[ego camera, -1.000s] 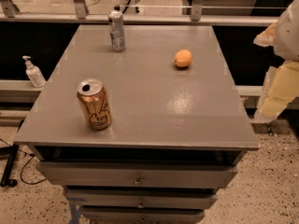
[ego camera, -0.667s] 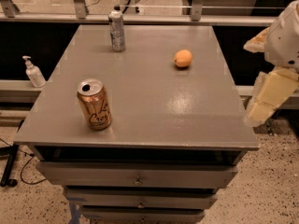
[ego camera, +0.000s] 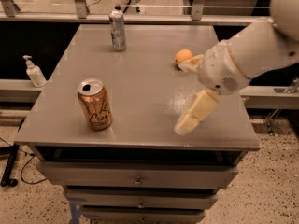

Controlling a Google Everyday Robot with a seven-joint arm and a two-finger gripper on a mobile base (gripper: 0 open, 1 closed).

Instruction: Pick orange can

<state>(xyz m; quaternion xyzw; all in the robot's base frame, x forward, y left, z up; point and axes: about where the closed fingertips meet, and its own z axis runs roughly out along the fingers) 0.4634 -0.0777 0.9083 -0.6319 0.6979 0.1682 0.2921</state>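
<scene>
The orange can [ego camera: 95,104] stands upright near the front left of the grey table [ego camera: 140,45]. It is copper-orange with dark cursive lettering and a silver top with an open tab hole. My gripper [ego camera: 180,98] hangs over the right part of the table, to the right of the can and well apart from it. Its two cream fingers are spread wide and hold nothing. One fingertip [ego camera: 186,67] lies close to the small orange fruit, the other [ego camera: 183,126] near the table's front edge. The white arm [ego camera: 252,50] comes in from the upper right.
A slim grey-silver can [ego camera: 117,30] stands at the back of the table. A small round orange fruit [ego camera: 182,56] lies right of centre, partly behind my upper finger. A soap pump bottle [ego camera: 34,72] stands on a ledge at the left. Drawers [ego camera: 135,177] sit below the tabletop.
The arm and gripper have swung in from the right edge to over the right part of the table, toward the can. The view has not moved. The cans and fruit have not moved.
</scene>
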